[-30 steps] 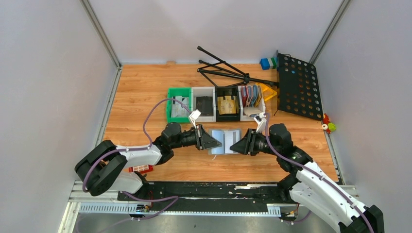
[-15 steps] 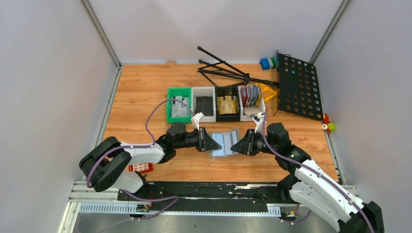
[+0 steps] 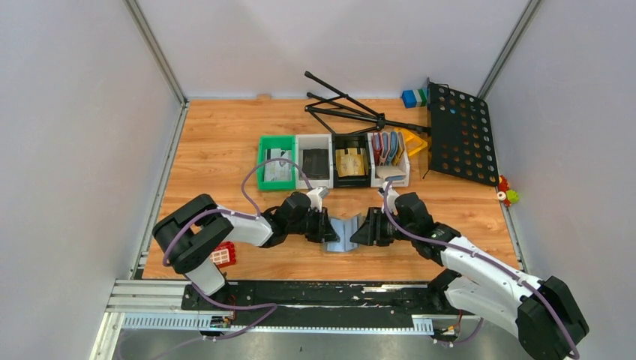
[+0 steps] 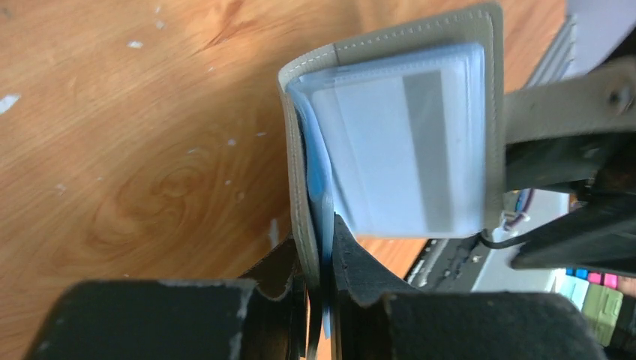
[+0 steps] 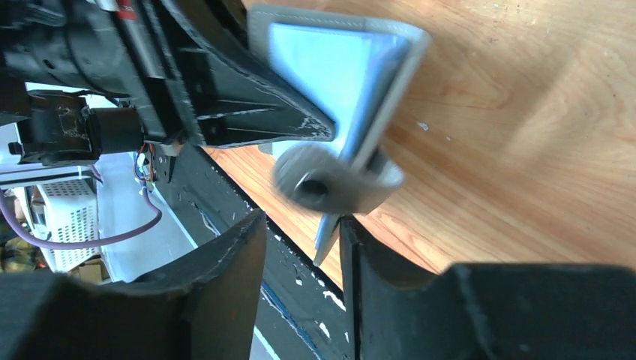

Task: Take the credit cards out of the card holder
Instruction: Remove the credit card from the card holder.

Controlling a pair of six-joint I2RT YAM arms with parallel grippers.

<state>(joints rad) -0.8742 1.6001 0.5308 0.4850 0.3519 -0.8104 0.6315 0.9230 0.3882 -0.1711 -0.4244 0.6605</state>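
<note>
The grey-blue card holder (image 3: 344,232) stands half folded in a V on the table between my two grippers. My left gripper (image 3: 325,228) is shut on its left flap; in the left wrist view (image 4: 319,259) the flap edge is pinched between the fingers. Pale whitish credit cards (image 4: 405,150) sit in the inner pocket of the far flap. My right gripper (image 3: 361,231) is at the right flap. In the right wrist view (image 5: 300,225) its jaws stand apart, with the flap's edge (image 5: 330,240) against the right finger. The holder's pale inside (image 5: 322,67) faces the left gripper.
A row of bins stands behind: a green bin (image 3: 275,172), a white bin (image 3: 314,162) with a black flat item, a black bin (image 3: 351,163) with a tan item, a white bin (image 3: 388,154) with red and blue holders. Behind are a black stand (image 3: 352,109) and perforated panel (image 3: 461,133). A red brick (image 3: 222,255) lies near my left arm.
Both grippers have moved down toward the table. The holder, held higher up before, is now lowered between them.
</note>
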